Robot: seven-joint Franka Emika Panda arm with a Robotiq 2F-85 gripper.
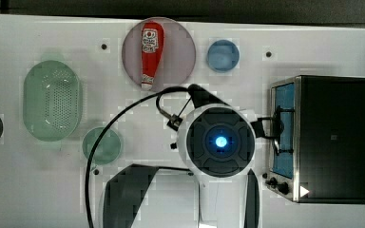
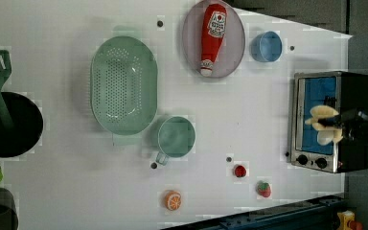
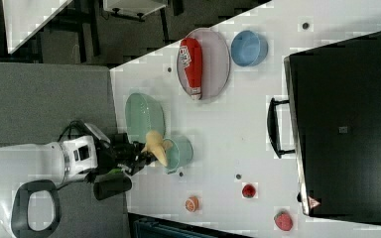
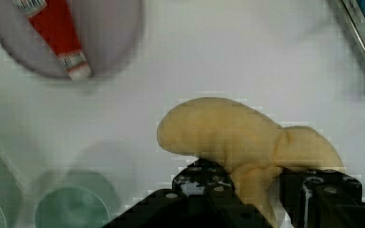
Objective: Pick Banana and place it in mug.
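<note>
A: What is the state of the gripper (image 4: 255,190)?

B: Clamped on the banana (image 4: 240,137), carried clear of the table at lower centre of the wrist frame.

A: Where is the target?

B: The mug (image 2: 176,137) stands at centre of the left view, close to the colander (image 2: 123,85).

A: Procedure?

B: Centre the banana over the mug's mouth, avoid the colander, lower, then release.
</note>
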